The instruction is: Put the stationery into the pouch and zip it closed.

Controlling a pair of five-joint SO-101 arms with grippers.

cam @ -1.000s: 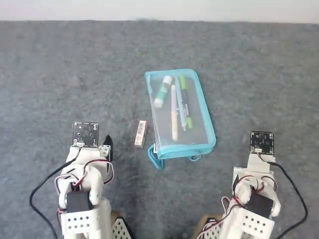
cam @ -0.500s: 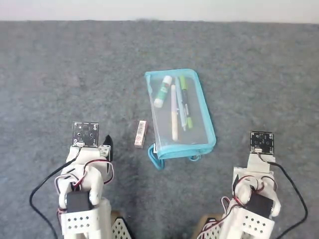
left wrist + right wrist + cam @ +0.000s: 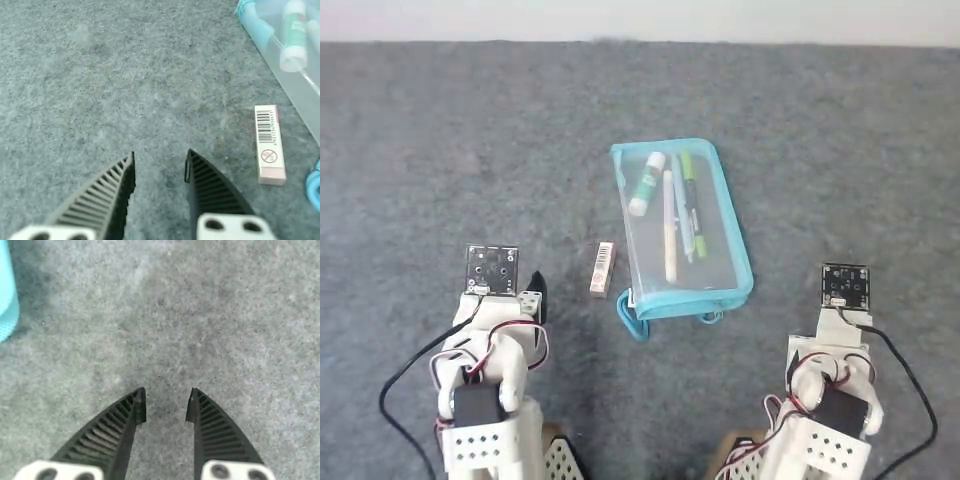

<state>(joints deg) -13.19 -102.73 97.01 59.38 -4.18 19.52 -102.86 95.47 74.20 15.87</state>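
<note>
barcode-labelled eraser (image 3: 270,145) lies on the grey mat (image 3: 440,150) just left of the teal pouch (image 3: 690,303); left gripper (image 3: 159,167) and right gripper (image 3: 166,405) sit near, jaws apart, empty.

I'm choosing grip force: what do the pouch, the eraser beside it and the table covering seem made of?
Pouch: see-through soft plastic, likely vinyl, since the pens show through; its teal edging looks like fabric. Eraser: pale block, probably rubber, in a printed paper sleeve with a barcode. Table covering: grey, matte felt or short-pile carpet, fuzzy and flecked.
</note>
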